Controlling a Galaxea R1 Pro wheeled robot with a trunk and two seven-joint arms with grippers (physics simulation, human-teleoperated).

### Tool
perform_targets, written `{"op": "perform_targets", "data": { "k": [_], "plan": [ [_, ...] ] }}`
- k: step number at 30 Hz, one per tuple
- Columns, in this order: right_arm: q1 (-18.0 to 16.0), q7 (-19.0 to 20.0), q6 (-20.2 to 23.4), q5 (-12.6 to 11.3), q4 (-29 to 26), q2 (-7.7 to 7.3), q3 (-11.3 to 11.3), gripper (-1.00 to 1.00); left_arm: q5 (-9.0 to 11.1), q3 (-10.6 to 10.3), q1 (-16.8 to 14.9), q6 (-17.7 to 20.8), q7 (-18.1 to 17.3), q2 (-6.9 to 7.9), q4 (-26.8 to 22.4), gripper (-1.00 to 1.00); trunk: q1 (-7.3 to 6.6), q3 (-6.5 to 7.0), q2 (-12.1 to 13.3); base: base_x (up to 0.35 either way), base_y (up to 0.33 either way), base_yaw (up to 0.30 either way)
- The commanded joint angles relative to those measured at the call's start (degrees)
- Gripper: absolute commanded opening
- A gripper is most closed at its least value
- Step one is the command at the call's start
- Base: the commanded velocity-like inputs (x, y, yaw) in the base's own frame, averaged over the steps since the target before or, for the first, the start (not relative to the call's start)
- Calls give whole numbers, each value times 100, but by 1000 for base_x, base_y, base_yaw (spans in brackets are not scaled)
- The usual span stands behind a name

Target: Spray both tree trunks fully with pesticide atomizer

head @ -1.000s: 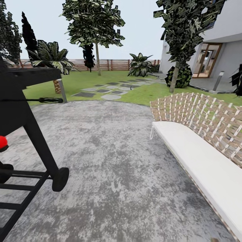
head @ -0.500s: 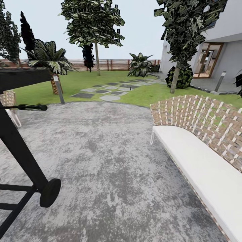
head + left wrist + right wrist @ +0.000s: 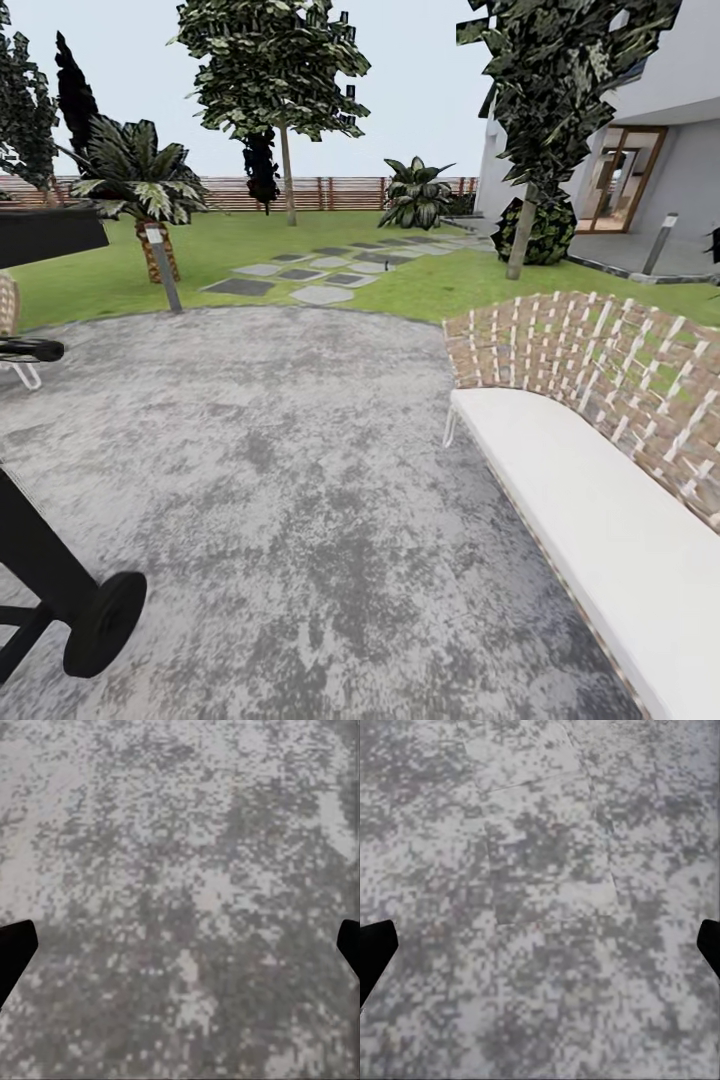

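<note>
While the robot stands on a grey speckled patio (image 3: 300, 480), the head view looks out at the garden (image 3: 250, 240). A white bench (image 3: 590, 510) with a woven brown back sits on the patio, and it is the landmark here. Past the far end of the bench, on the green lawn, one tall tree (image 3: 545, 90) grows, and its pale trunk (image 3: 518, 240) has a round dark bush (image 3: 545, 228) just beside it. A white house (image 3: 640, 150) stands behind that tree. Across the patio from the bench, much farther back near the brown slat fence (image 3: 330, 192), a second tall tree (image 3: 275, 70) rises on a thin-looking trunk (image 3: 288, 180). Flat stepping stones (image 3: 310, 270) lie in the grass between the bench and that far tree. A small palm (image 3: 140, 180) and a short post (image 3: 160, 265) stand across the patio from the bench. A black cart with a wheel (image 3: 100, 625) is on that same side, close to the camera.

In the left wrist view, the left gripper (image 3: 180, 952) is wide open and holds nothing, over the grey ground. In the right wrist view, the right gripper (image 3: 540, 952) is wide open too, with nothing in it.
</note>
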Motion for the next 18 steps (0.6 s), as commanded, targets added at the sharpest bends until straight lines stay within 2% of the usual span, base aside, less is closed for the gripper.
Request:
{"op": "perform_targets", "data": {
  "k": [1, 18],
  "plan": [
    [0, 0, -1, -2, 0, 0, 0, 100, -3, 0, 0, 0, 0, 0, -1, 100, 0, 0, 0, 339, -15, 0],
    [0, 5, 2, 4, 0, 0, 9, 100, -5, 0, 0, 0, 0, 0, 0, 100, 0, 0, 0, 340, -1, 0]
  ]
}}
